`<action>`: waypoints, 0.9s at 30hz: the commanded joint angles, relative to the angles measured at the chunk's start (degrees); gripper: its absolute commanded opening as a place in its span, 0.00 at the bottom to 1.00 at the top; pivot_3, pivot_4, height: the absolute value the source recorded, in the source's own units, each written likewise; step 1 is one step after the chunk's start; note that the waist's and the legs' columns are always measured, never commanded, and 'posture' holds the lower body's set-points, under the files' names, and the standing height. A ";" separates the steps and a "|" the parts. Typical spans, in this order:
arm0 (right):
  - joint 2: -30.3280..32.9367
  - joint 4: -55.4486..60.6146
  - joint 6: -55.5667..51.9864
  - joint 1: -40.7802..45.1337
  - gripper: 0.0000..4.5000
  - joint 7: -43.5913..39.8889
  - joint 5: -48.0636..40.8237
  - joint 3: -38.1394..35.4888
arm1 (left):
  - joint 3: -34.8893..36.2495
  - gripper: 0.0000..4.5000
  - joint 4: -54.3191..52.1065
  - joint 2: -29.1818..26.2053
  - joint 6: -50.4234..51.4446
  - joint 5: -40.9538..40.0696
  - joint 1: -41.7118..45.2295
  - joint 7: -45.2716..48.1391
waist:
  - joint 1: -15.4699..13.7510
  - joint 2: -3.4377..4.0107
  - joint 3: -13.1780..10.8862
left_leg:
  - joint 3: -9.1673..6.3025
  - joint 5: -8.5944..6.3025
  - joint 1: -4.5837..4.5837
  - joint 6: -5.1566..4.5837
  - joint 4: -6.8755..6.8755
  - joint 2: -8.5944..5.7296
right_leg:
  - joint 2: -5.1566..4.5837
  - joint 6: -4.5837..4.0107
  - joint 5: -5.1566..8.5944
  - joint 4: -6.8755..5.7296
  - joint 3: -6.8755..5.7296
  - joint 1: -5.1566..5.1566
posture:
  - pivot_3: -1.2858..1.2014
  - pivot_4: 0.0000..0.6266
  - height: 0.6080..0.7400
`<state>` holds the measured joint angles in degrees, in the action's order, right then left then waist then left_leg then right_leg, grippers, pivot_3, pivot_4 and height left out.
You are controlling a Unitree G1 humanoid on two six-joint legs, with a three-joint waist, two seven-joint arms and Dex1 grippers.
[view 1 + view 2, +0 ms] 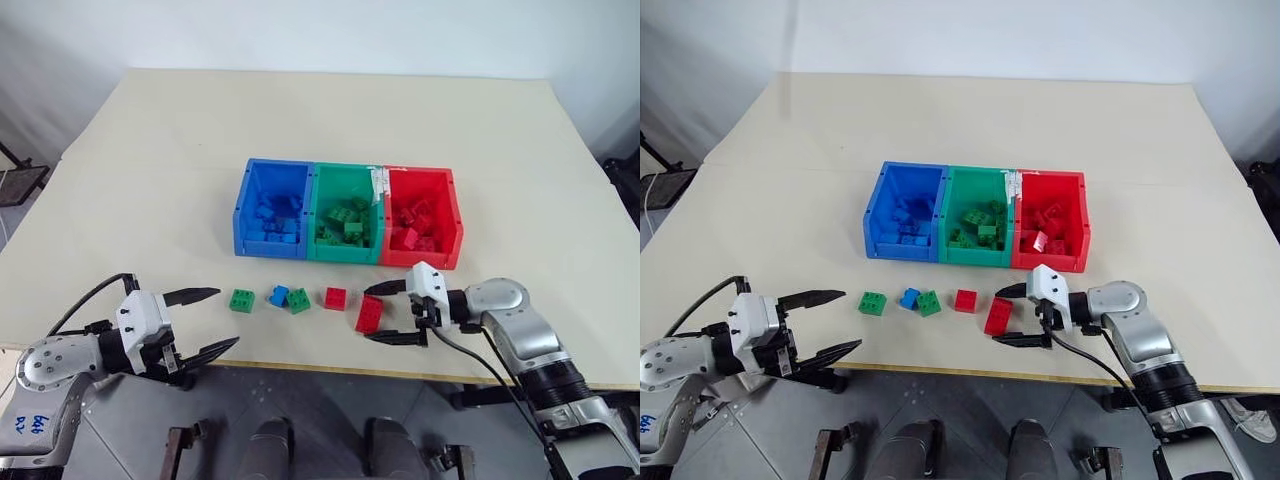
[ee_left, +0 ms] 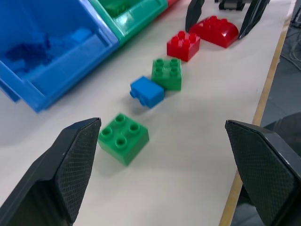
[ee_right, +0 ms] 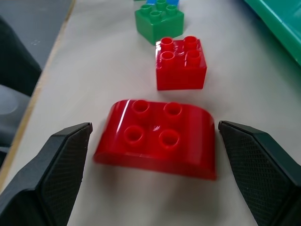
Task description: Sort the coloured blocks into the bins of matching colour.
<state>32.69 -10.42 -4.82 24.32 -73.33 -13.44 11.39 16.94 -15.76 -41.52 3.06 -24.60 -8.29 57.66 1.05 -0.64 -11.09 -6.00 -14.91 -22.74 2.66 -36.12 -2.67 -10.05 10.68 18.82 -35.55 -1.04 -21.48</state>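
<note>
The right gripper [image 1: 397, 312], jaws wide, straddles the long rounded red plastic brick [image 1: 369, 314] on the table edge without touching. The left gripper [image 1: 205, 321] is open and empty. Next: close, lift, and carry to the red plastic bin [image 1: 450, 215].

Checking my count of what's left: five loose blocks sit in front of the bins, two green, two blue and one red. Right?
Not quite. Five loose blocks, but one blue block and two red: a square red block and a longer red block. The left eye view shows it.
</note>
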 commanded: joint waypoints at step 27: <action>0.05 -16.02 -0.68 17.17 0.96 15.17 -7.12 -19.74 | -4.68 1.00 1.23 4.07 4.74 -3.39 10.35 -2.86 | -0.20 0.03 -0.02 | 0.25 -0.16 0.10 0.18 0.08 0.44 | 0.46 -0.23 0.01 -0.04 0.20 -0.06 | 0.52 0.24 1.00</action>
<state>32.70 -26.01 -8.16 39.86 -58.51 -20.75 -7.17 12.26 -14.12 -36.84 7.43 -27.07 1.77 54.60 0.85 -0.61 -11.11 -5.75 -15.07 -22.63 2.84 -36.04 -2.23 -9.59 10.46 18.83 -35.59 -0.83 -21.54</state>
